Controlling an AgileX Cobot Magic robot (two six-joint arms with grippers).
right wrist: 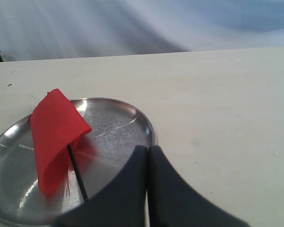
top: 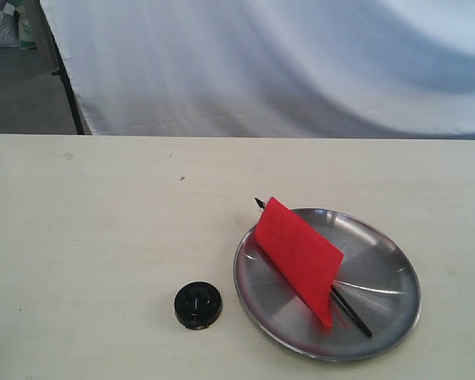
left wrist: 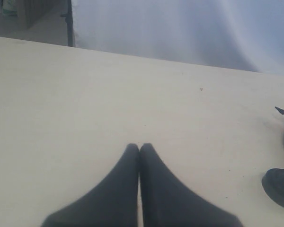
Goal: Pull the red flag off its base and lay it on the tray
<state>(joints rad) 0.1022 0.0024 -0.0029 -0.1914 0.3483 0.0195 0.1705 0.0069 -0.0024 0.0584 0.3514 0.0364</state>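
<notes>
The red flag (top: 299,257) lies on the silver tray (top: 384,317), its black stick running from the pointed tip at the tray's far rim down to the near right. The right wrist view shows the flag (right wrist: 54,137) and the tray (right wrist: 118,132) too. The black round base (top: 198,305) sits alone on the table, left of the tray; it shows at the edge of the left wrist view (left wrist: 280,187). My left gripper (left wrist: 139,147) is shut and empty over bare table. My right gripper (right wrist: 147,149) is shut and empty beside the tray's rim. Neither gripper appears in the exterior view.
A pale table (top: 103,222) carries everything. A white cloth backdrop (top: 285,63) hangs behind its far edge, with a dark stand leg (top: 67,87) at the far left.
</notes>
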